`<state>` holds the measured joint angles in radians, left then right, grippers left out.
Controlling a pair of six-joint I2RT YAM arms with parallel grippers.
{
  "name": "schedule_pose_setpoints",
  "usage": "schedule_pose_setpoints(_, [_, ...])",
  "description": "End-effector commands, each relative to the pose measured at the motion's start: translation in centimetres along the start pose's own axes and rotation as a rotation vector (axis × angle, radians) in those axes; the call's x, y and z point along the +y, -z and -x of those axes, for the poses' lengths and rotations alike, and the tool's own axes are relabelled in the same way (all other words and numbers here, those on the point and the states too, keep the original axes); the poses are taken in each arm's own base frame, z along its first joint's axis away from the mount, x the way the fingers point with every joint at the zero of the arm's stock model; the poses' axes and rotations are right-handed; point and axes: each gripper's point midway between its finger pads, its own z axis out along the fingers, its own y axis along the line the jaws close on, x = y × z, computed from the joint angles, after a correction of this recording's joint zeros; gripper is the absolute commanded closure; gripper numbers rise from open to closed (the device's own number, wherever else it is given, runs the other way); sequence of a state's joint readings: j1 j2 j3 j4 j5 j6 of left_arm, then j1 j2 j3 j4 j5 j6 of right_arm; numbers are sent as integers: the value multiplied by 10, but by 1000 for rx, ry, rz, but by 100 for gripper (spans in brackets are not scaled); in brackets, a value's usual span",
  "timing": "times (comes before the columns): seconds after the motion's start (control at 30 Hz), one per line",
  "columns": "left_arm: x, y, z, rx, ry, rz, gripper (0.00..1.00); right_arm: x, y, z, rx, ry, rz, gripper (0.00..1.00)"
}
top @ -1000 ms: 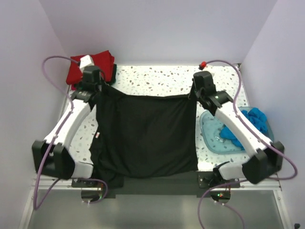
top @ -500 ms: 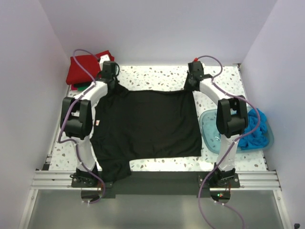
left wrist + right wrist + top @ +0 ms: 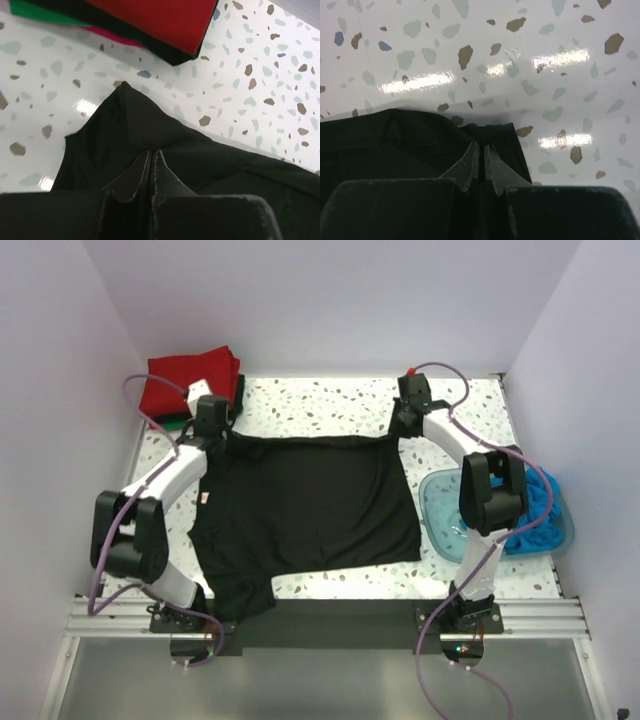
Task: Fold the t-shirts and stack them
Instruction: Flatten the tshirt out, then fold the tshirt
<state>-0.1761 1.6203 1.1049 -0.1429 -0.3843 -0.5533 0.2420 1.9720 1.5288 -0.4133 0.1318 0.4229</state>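
Fabric of the black t-shirt [image 3: 310, 505] lay spread flat on the table [image 3: 330, 395], its far edge running left to right between the two tools. The left gripper [image 3: 154, 152] was clamped on the far-left corner and the right gripper [image 3: 481, 147] on the far-right corner. Both arms were stretched forward and low. A fold would likely carry that edge nearward.

We see a left arm [image 3: 172, 472] and a right arm [image 3: 447, 433] of white links with black joints, purple cables [image 3: 436, 366] looping off them, black base plates [image 3: 185, 618], and a left pincer [image 3: 154, 152] and right pincer [image 3: 481, 146] with dark wedge-shaped fingers [image 3: 134, 176]
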Motion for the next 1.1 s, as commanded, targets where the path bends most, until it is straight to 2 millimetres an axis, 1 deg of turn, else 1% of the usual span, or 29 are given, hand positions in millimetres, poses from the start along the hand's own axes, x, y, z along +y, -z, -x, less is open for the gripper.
schedule_pose_setpoints(0.0, [17,28,4,-32,89,15,100,-3,37,13,-45,27,2,100])
schedule_pose_setpoints(0.07, [23,38,-6,-5,108,21,100,-10,42,9,-38,34,-20,100])
schedule_pose_setpoints(0.1, [30,45,-14,4,118,25,100,-12,47,10,-44,39,-25,100])
schedule_pose_setpoints(0.17, [33,53,-23,25,141,9,100,-18,50,2,-27,46,-43,100])
schedule_pose_setpoints(0.2, [38,59,-32,37,148,9,100,-18,55,2,-28,50,-40,100])
schedule_pose_setpoints(0.27, [41,70,-38,52,168,-7,100,-20,58,-7,-1,64,-29,100])
schedule_pose_setpoints(0.3, [47,72,-48,69,170,3,100,-19,60,-9,-2,65,-22,100])
schedule_pose_setpoints(0.33, [48,75,-52,78,173,-2,100,-19,64,-8,-8,63,-17,100])
schedule_pose_setpoints(0.37, [50,81,-53,77,195,-7,100,-22,64,-14,5,64,-22,100])
schedule_pose_setpoints(0.4, [55,83,-62,94,195,-1,100,-23,66,-16,8,65,-27,100])
schedule_pose_setpoints(0.47, [58,91,-67,102,216,-7,100,-27,69,-22,17,68,-36,100])
schedule_pose_setpoints(0.53, [63,95,-74,115,221,2,100,-28,71,-25,17,66,-32,100])
schedule_pose_setpoints(0.67, [71,110,-84,149,253,14,100,-34,69,-36,38,67,-42,100])
schedule_pose_setpoints(0.73, [71,115,-94,179,268,0,100,-34,67,-39,43,67,-42,100])
schedule_pose_setpoints(0.77, [73,120,-97,191,282,3,100,-36,65,-43,52,68,-48,100])
schedule_pose_setpoints(0.83, [80,123,-107,213,299,30,100,-35,64,-43,49,68,-46,100])
schedule_pose_setpoints(0.9, [85,127,-121,253,308,43,100,-36,62,-46,56,67,-48,100])
schedule_pose_setpoints(0.97, [86,132,-137,303,321,34,100,-36,59,-51,66,71,-44,100])
schedule_pose_setpoints(1.0, [91,134,-149,328,318,46,100,-37,58,-52,70,71,-46,100])
schedule_pose_setpoints(1.07, [95,140,-160,353,321,44,100,-37,55,-56,80,72,-46,100])
